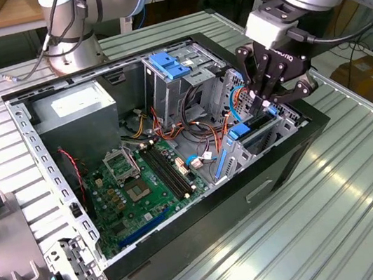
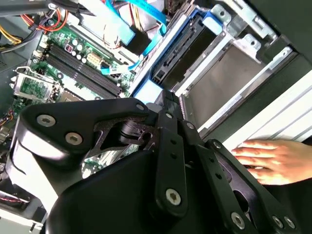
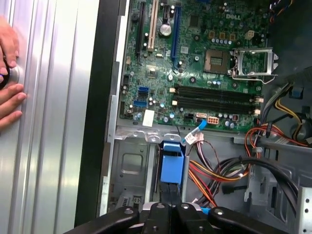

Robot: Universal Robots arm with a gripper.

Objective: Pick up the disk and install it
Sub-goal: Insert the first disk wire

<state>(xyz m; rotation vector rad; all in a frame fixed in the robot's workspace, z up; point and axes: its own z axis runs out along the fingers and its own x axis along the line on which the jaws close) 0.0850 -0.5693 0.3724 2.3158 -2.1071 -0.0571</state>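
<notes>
The disk (image 1: 250,130) stands on edge in the drive bay at the front of the open computer case (image 1: 208,229), its blue edge frame uppermost. In the second wrist view the disk (image 2: 183,51) shows as a dark slab between blue rails. The first wrist view has the disk's blue frame end (image 3: 171,165) just beyond the fingertips. My gripper (image 1: 266,102) hangs right over that bay. Its black fingers are shut together, and their tips (image 2: 167,100) touch the blue frame end. The gripper (image 3: 171,192) has nothing between its fingers.
Beside the disk lies a grey metal bay (image 2: 224,83). The case also holds the green motherboard (image 1: 136,183), a grey power-supply box (image 1: 77,122), a blue latch plate (image 1: 171,64) and orange and black cables (image 3: 229,170). A person's hand (image 2: 273,158) rests on the ribbed table beside the case.
</notes>
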